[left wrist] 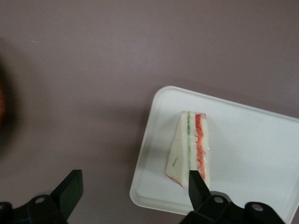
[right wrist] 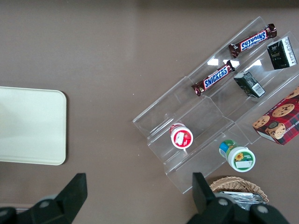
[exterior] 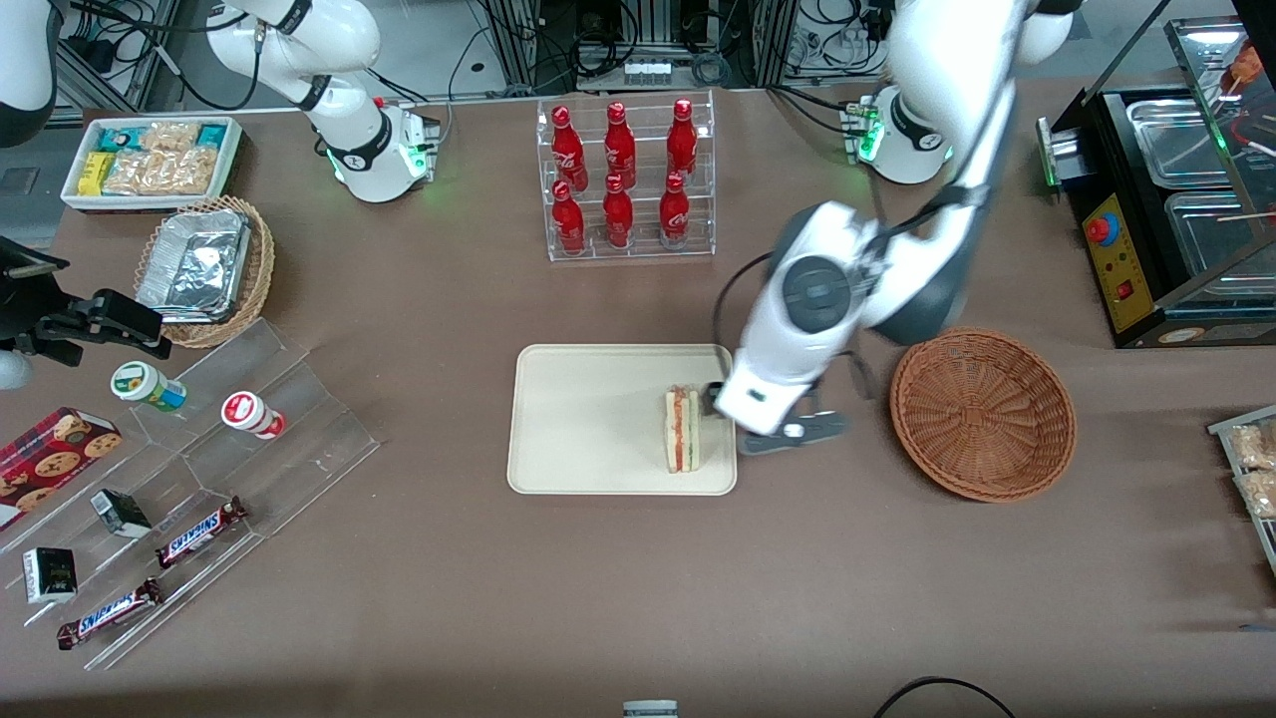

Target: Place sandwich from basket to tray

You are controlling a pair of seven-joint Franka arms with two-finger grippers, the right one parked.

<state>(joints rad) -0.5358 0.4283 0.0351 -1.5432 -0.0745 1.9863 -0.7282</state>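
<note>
The sandwich (exterior: 683, 431) lies on the cream tray (exterior: 588, 419), at the tray's end nearest the basket. It is a white wedge with red and green layers, also seen in the left wrist view (left wrist: 191, 149), standing on its edge on the tray (left wrist: 252, 140). The round reddish-brown wicker basket (exterior: 982, 411) stands empty on the table beside the tray, toward the working arm's end. My left gripper (exterior: 763, 417) hovers above the tray's edge between sandwich and basket. Its fingers (left wrist: 197, 185) are wide apart and hold nothing; one of them shows over the sandwich's tip.
A clear rack of red cola bottles (exterior: 626, 179) stands farther from the front camera than the tray. A black food warmer (exterior: 1166, 199) sits toward the working arm's end. A tiered acrylic stand with snacks (exterior: 189, 499) and a tan basket with foil containers (exterior: 204, 269) lie toward the parked arm's end.
</note>
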